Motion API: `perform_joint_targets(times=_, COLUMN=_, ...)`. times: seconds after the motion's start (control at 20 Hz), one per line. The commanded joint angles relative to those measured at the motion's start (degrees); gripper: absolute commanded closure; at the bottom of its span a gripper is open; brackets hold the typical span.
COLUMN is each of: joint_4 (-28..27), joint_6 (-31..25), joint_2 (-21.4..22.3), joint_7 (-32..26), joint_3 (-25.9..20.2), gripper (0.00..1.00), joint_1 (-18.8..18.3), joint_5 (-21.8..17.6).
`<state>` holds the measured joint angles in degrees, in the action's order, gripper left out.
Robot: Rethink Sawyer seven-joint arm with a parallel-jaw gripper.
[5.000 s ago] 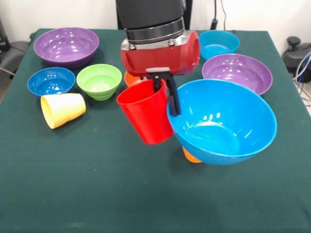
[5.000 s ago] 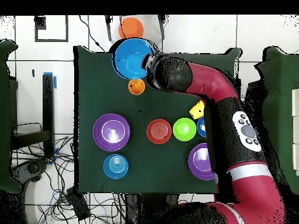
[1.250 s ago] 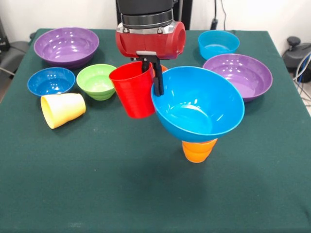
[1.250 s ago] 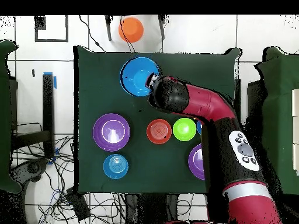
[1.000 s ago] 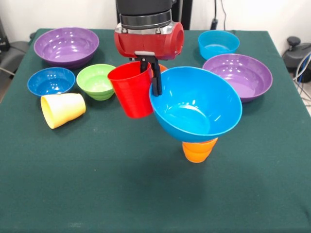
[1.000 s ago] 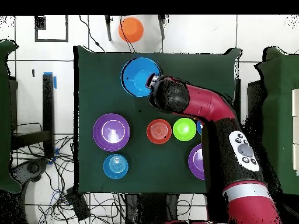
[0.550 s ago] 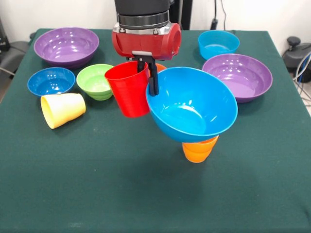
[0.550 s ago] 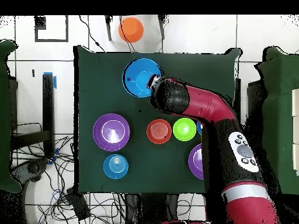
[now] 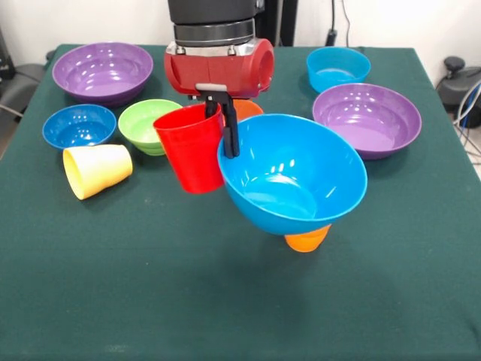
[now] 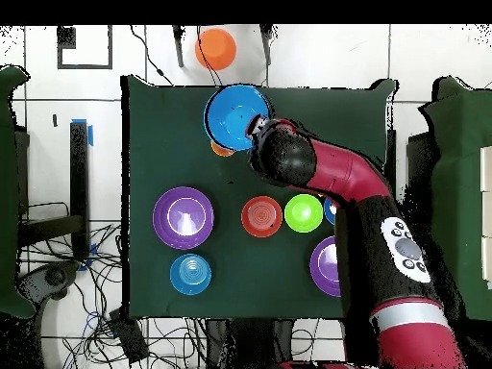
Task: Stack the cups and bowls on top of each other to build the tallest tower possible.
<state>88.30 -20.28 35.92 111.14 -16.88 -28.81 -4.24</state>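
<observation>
Front view: the end effector (image 9: pixel 225 128) is clamped on the rim of the large blue bowl (image 9: pixel 293 177), one finger inside and one outside, and carries it clear of the bench (image 9: pixel 150 286). The orange cup (image 9: pixel 307 241) stands directly beneath the bowl, nearly hidden; the red cup (image 9: pixel 192 150) is just beside the bowl.

Overhead view: the blue bowl (image 10: pixel 235 115) overlaps the orange cup (image 10: pixel 220 149), not yet centred. The placing step seems under way; next the bowl likely needs centring, lowering and release.

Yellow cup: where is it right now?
Front view: the yellow cup lies on its side at the table's left, just in front of the dark blue bowl.
</observation>
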Motion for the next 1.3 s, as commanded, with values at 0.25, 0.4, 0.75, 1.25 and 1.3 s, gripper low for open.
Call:
perform_joint_targets(times=0.25, joint_4=2.1, joint_6=3.04, joint_2=-3.74, joint_7=4.67, joint_3=-6.16, gripper=1.0, joint_1=-0.81, joint_5=1.24)
perform_joint_targets(times=0.4, joint_4=2.63, joint_6=2.99, joint_2=-3.93, joint_7=3.92, joint_3=-7.47, gripper=1.0, joint_1=-1.56, joint_5=0.97)
perform_joint_targets(times=0.75, joint_4=2.59, joint_6=3.5, joint_2=-3.75, joint_7=3.81, joint_3=-7.42, gripper=1.0, joint_1=-1.16, joint_5=-0.31)
perform_joint_targets(times=1.25, joint_4=-0.65, joint_6=1.07, joint_2=-2.62, joint_7=2.43, joint_3=-1.68, gripper=1.0, joint_1=2.75, joint_5=-3.56)
perform_joint_targets(times=1.3, joint_4=-1.07, joint_6=0.48, joint_2=-2.45, joint_7=1.85, joint_3=-1.16, gripper=1.0, joint_1=3.16, joint_5=-4.14)
